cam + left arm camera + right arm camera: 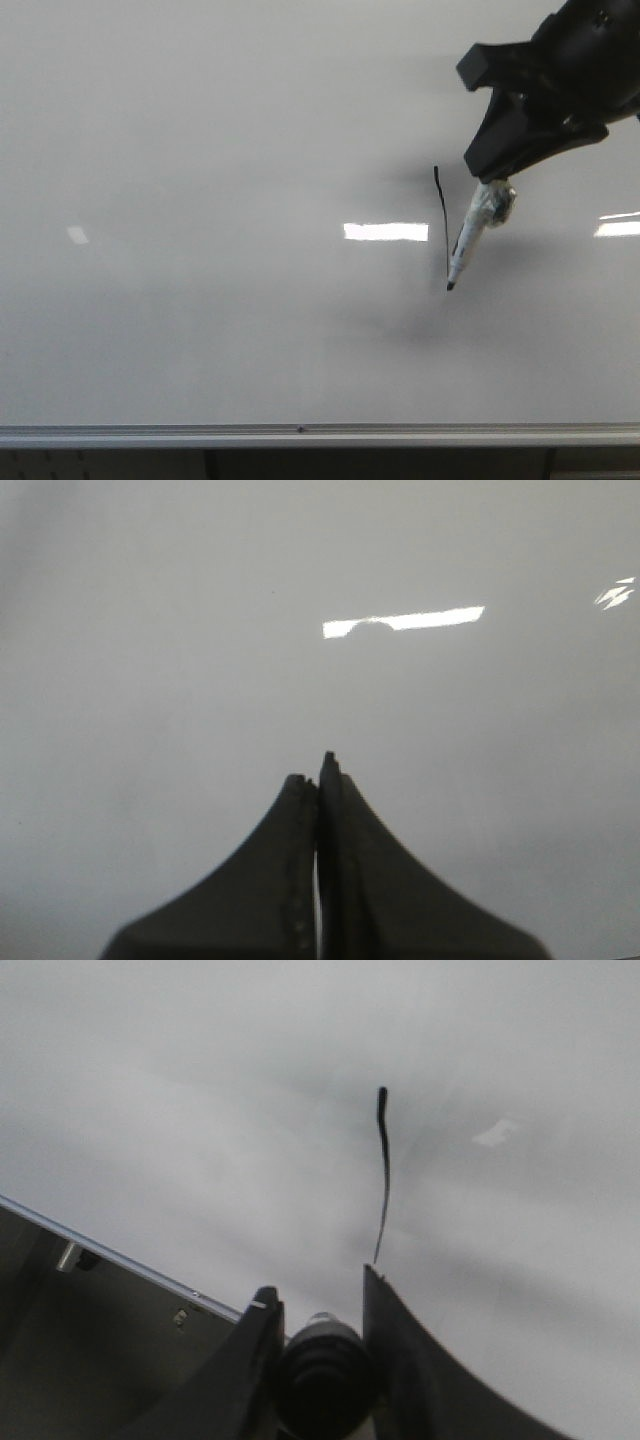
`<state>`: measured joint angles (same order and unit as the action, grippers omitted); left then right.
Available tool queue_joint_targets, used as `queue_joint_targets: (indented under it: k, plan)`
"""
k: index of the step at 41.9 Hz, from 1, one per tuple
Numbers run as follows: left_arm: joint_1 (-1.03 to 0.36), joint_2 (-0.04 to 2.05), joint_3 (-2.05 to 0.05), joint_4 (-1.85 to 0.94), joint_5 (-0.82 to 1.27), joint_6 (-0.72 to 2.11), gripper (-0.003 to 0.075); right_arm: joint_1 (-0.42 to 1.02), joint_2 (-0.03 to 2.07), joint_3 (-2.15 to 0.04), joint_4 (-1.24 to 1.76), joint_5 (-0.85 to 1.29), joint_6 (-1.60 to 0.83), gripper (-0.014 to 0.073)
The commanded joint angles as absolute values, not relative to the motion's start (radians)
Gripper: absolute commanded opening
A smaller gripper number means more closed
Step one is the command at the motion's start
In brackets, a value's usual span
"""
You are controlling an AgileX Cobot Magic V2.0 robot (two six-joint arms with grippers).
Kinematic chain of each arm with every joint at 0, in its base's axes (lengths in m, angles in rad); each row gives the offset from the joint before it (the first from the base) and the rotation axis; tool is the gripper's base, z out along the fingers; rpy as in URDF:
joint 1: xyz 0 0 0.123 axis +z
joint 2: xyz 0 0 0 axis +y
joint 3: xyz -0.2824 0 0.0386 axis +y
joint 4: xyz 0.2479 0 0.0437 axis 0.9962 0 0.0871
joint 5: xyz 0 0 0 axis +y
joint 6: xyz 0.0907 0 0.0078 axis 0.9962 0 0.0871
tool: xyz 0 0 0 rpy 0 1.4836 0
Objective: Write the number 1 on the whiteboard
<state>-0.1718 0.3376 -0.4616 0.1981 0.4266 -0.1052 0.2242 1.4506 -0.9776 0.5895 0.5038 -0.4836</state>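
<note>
Black number 1 [441, 220] lies just left of right end effector [488, 180].

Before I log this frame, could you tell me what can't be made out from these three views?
- Front view: whether the marker tip touches the whiteboard at the foot of the number 1; too small to tell.
- Front view: the right gripper arm is cut off by the picture's edge.
- Right wrist view: the marker's tip is hidden behind its own barrel.
- Left wrist view: only the left gripper and bare board; no stroke visible.
</note>
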Motion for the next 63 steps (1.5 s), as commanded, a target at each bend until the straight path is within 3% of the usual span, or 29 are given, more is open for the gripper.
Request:
queue_joint_targets:
  k: [1, 24, 31, 47, 63]
  plan:
    - [-0.17, 0.344, -0.486, 0.201, 0.342, -0.115, -0.002, 0.224, 1.315, -1.011, 0.589, 0.499, -0.489, -0.0061]
    - [-0.17, 0.344, -0.486, 0.201, 0.342, -0.115, -0.002, 0.16, 0.897, -0.919, 0.56, 0.251, -0.452, -0.0061]
    - [-0.17, 0.344, -0.486, 0.201, 0.342, -0.115, -0.002, 0.097, 0.832, -0.864, 0.561, 0.25, -0.452, -0.0061]
    - [-0.17, 0.344, -0.486, 0.201, 0.342, -0.115, -0.002, 0.097, 0.73, -0.829, 0.58, 0.391, -0.452, -0.0061]
    - [-0.17, 0.344, -0.486, 0.201, 0.342, -0.115, -0.002, 0.097, 0.729, -0.828, 0.58, 0.401, -0.452, -0.0061]
